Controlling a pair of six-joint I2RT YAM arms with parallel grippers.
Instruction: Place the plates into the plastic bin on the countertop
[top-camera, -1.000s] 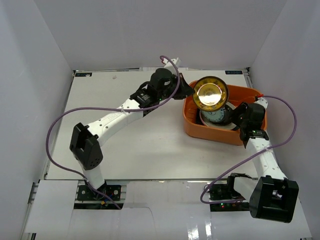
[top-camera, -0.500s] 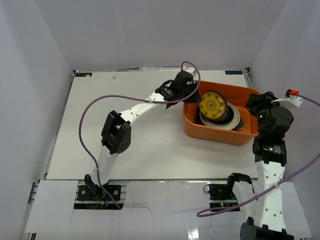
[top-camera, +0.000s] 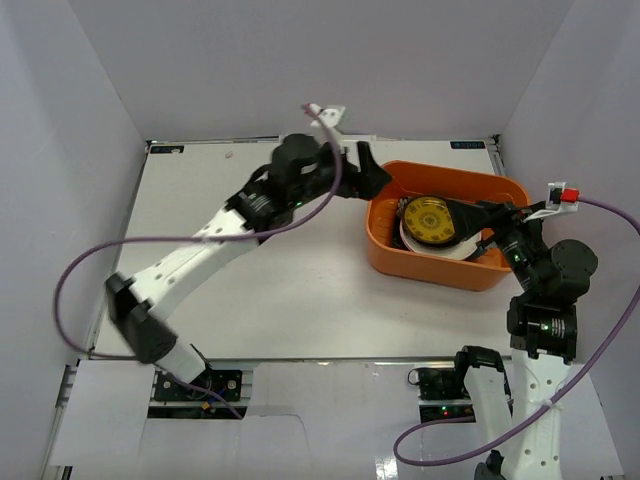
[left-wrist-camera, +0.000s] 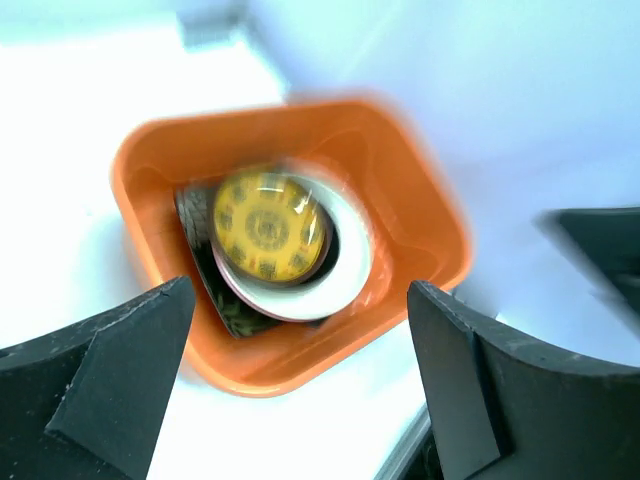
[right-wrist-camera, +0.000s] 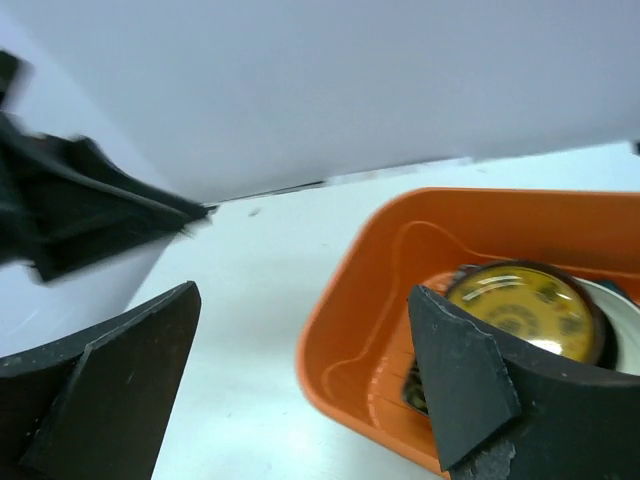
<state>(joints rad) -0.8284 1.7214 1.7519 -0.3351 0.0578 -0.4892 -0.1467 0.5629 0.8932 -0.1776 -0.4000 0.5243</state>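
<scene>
The orange plastic bin (top-camera: 445, 258) stands at the right of the white countertop (top-camera: 250, 280). Inside it, a yellow-patterned plate (top-camera: 431, 220) lies on a cream plate (top-camera: 452, 249), with dark plates beneath. My left gripper (top-camera: 373, 173) hovers open and empty just beyond the bin's left rim. Its wrist view looks down on the yellow plate (left-wrist-camera: 268, 228), the cream plate (left-wrist-camera: 350, 268) and the bin (left-wrist-camera: 432, 205). My right gripper (top-camera: 489, 228) is open and empty over the bin's right side. Its own view shows the bin wall (right-wrist-camera: 365, 300) and the yellow plate (right-wrist-camera: 515, 305).
White enclosure walls rise behind and on both sides of the table. A purple cable (top-camera: 90, 270) loops off the left arm and another (top-camera: 620, 290) off the right. The left arm's blurred black gripper (right-wrist-camera: 80, 215) shows in the right wrist view.
The yellow plate, held up over the bin a second ago, now lies on the stack inside. Both grippers have opened. The left one drew back to the left, the right arm pulled away.
</scene>
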